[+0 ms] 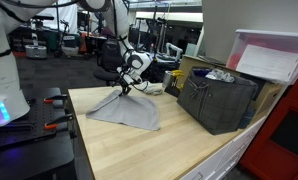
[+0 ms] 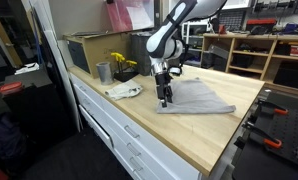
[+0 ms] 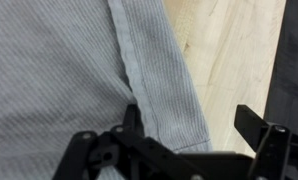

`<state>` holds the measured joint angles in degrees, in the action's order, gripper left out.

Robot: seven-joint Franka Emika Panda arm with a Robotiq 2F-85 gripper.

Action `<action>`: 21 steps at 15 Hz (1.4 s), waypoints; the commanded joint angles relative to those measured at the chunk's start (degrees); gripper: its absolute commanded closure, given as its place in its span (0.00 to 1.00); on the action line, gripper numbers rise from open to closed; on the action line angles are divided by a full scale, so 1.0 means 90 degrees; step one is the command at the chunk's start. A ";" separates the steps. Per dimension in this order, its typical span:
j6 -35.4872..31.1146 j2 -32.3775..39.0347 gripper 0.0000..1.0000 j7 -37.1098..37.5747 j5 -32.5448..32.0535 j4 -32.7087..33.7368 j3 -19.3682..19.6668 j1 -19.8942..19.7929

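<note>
- My jaws stood open, straddling the hemmed edge of the grey cloth [image 3: 69, 60] — closing there could have caught one thin layer only and slipped.
- The cloth was soft, finely ribbed, spread on the smooth pale-wood worktop [image 3: 224, 50].
- Farther off sat a boxy dark crate [image 1: 217, 100].
</note>
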<state>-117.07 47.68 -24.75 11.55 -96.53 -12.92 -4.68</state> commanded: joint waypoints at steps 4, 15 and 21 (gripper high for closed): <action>0.0797 -0.0404 0.00 -0.0643 0.0425 -0.0147 -0.0307 -0.0180; -0.0555 -0.0041 0.00 -0.0345 -0.0457 -0.0258 0.0274 0.0390; 0.0470 -0.0652 0.00 -0.0695 -0.0346 -0.0721 -0.0010 0.0160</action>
<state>-116.41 47.01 -29.88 8.26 -98.36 -11.88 -1.96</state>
